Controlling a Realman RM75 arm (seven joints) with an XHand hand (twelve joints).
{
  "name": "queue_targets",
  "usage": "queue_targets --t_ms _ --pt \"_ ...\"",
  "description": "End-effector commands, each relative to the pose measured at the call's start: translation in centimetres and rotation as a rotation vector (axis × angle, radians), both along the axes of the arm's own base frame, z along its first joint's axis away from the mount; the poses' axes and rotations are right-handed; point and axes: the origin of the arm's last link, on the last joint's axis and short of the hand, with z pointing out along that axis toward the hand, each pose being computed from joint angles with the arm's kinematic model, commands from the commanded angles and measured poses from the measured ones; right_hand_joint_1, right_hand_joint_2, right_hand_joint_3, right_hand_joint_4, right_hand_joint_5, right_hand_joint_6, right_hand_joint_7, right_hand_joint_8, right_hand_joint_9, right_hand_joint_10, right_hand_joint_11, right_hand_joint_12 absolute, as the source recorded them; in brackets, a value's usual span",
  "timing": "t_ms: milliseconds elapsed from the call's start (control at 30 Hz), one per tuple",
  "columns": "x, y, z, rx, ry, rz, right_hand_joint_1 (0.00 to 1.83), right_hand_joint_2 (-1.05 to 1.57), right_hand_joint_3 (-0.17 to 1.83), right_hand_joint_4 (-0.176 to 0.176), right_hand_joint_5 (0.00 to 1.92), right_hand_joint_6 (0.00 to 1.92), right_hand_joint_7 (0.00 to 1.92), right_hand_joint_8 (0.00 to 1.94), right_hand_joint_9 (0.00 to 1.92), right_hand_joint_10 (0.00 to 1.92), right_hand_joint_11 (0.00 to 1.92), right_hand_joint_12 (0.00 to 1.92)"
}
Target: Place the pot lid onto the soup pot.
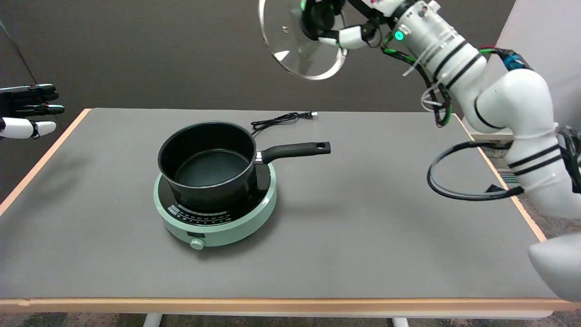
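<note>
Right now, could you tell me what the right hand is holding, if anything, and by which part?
The right hand holds the glass pot lid up in the air by its central knob.

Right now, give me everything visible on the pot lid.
The pot lid is a round clear-glass disc with a metal rim and a small vent hole. It is in the air at the top of the head view, tilted steeply, far above the table and up and right of the soup pot. The right hand holds it at its centre; the knob is hidden by the hand. Nothing else touches it.
</note>
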Motion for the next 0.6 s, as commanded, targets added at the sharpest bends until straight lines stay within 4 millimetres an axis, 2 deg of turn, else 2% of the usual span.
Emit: queue_targets --t_ms 33,200,333,600 --pt "1.2 -5.3 -6.6 0.198 -0.092 -0.14 1.35 0.95 0.41 0.176 0.7 1.03 0.9 1.23 0.83 1.33 0.67 1.24" --pt "0.5 -7.1 -7.9 0.227 -0.12 -0.226 1.35 0.95 0.41 0.176 0.7 1.03 0.89 1.23 0.83 1.33 0.67 1.26" --pt "-0.3 -7.9 -9.8 0.258 -0.093 -0.288 1.35 0.95 0.41 0.176 0.69 1.04 0.89 1.24 0.82 1.36 0.66 1.28" --pt "-1.1 -7.5 -12.5 0.314 -0.016 -0.321 1.35 0.97 0.41 0.176 0.7 1.03 0.86 1.29 0.82 1.37 0.68 1.28"
